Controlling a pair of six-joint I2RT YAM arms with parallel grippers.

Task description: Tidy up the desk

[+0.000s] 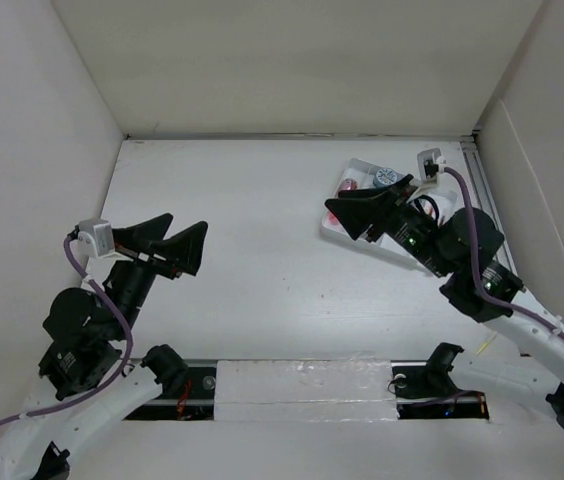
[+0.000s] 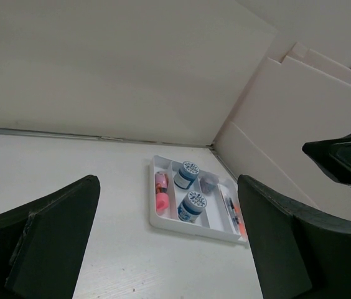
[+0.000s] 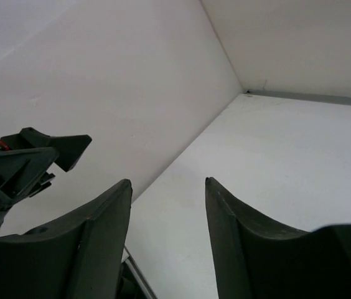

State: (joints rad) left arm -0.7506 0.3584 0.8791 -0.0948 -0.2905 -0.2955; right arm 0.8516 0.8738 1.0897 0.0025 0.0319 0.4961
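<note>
- Hovering above the desk [image 1: 262, 250], the left gripper [image 2: 167, 180] is standing wide open, empty.
- Beside the white tray [image 2: 163, 221], the right gripper [image 3: 168, 180] is gaping partway, empty.
- Two jars [image 2: 192, 207] are showing blue-printed lids, unreadable.

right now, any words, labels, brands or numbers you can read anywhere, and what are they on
No text can be read in any view.
far jar lid and near jar lid, in the tray: blue print, too small and blurred to read.
desk: no markings.

My gripper [image 2: 167, 182]: spread wide, holding nothing.
Tray [image 2: 153, 199]: on the desk [image 2: 70, 162] ahead of me.
In tray: two blue jars [image 2: 191, 205], pink things [image 2: 162, 200].
</note>
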